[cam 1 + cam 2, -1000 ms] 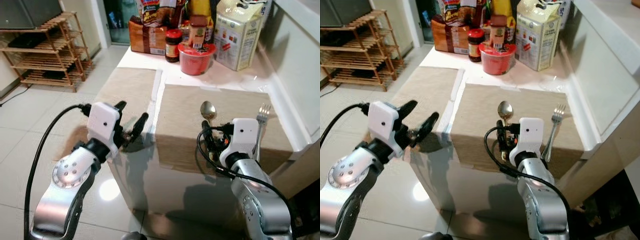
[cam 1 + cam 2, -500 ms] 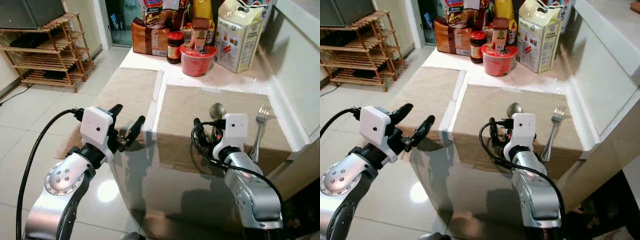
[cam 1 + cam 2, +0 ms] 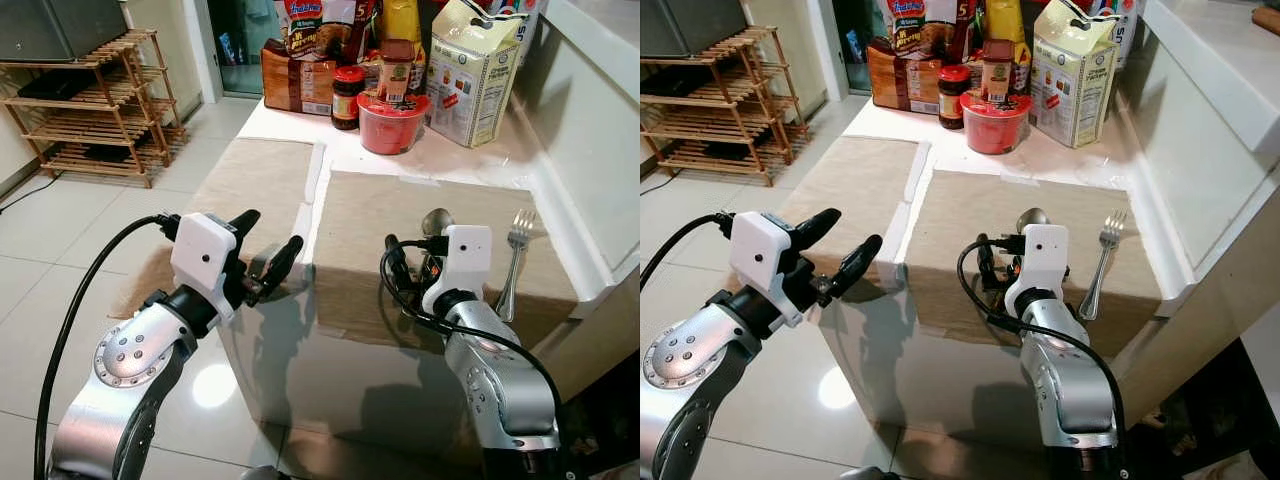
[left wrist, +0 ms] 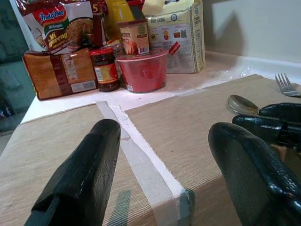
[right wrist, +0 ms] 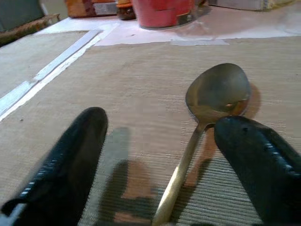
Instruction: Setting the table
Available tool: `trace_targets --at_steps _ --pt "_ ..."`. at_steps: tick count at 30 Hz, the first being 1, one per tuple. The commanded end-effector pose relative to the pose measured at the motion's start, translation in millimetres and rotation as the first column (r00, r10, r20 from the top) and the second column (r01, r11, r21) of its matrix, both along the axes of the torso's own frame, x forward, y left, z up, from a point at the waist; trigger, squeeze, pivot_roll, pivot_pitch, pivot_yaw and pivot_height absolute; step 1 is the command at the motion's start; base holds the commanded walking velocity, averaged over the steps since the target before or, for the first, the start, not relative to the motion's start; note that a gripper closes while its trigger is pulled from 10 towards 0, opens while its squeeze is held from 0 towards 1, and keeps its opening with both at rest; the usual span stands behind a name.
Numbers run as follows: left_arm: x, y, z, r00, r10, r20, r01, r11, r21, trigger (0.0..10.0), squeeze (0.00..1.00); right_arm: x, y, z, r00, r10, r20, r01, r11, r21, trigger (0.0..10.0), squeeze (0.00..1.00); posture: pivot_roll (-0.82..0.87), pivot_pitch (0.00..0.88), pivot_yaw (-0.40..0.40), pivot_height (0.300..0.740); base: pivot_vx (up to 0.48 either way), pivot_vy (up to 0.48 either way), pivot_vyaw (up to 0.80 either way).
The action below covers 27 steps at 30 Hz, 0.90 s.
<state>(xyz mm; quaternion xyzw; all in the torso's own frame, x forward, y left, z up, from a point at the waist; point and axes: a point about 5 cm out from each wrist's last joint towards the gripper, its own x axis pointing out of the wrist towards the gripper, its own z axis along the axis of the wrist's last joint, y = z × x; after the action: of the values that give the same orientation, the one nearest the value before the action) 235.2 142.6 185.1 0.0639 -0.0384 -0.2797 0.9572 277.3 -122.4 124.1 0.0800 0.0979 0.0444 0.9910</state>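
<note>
Two beige placemats lie side by side on the white counter (image 3: pixel 300 105), and the spoon (image 3: pixel 434 224) is the thing to steer by. It rests on the right placemat (image 3: pixel 380 230), bowl pointing toward the groceries at the back of the counter, handle running toward the near edge. Just beside the spoon on its right, also on that mat, lies a fork (image 3: pixel 514 250), tines toward the back, apart from the spoon. The right claw (image 5: pixel 176 165) sits low over the spoon's handle with its two black fingers (image 5: pixel 70 160) spread wide, one on each side of the handle, gripping nothing; in the right wrist view the handle runs between them without clearly touching either. Well to the left of the spoon, the left claw (image 3: pixel 268 250) hovers at the near edge of the counter, about where the left placemat (image 3: pixel 255 180) meets the strip of white between the mats; its fingers (image 4: pixel 80 183) are wide apart too and empty. Behind the spoon, at the back of the counter, stand a red cup (image 3: pixel 393 118), a dark jar (image 3: pixel 347 95), a brown packet (image 3: pixel 295 85) and a tall carton (image 3: pixel 478 68). Far left of the spoon, on the tiled floor (image 3: pixel 60 240), stands a wooden rack (image 3: pixel 95 95)
</note>
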Motion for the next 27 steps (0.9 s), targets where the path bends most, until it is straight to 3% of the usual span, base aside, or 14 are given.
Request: trace_targets --at_steps 1,4,20,27 --pt "1.6 -1.5 3.8 1.0 -0.014 0.002 0.014 1.0 0.009 10.0 0.0 -3.2 -1.6 -12.0 0.997 -0.011 -0.081 0.014 0.999 0.044 0.0 0.0 0.13 0.0 0.03 0.74 0.0 0.0 0.0" --pt "4.1 -1.5 4.9 1.0 -0.014 -0.007 0.014 1.0 0.007 10.0 0.0 -3.9 -1.8 -14.3 0.994 -0.014 -0.105 0.023 0.996 0.085 0.0 0.0 0.13 0.0 0.032 0.74 0.0 0.0 0.0" --pt "8.9 -3.3 6.0 0.998 -0.007 -0.061 0.005 1.0 -0.023 10.0 0.0 -3.5 -0.5 -14.2 0.994 0.004 -0.112 0.009 0.994 0.108 0.0 0.0 0.13 0.0 0.032 0.74 0.0 0.0 0.0" --pt "9.4 -5.2 5.2 0.997 -0.005 -0.075 0.002 1.0 -0.031 10.0 0.0 -1.8 -0.5 -7.2 0.998 0.019 -0.061 -0.016 0.999 0.052 0.0 0.0 0.13 0.0 0.035 0.74 0.0 0.0 0.0"
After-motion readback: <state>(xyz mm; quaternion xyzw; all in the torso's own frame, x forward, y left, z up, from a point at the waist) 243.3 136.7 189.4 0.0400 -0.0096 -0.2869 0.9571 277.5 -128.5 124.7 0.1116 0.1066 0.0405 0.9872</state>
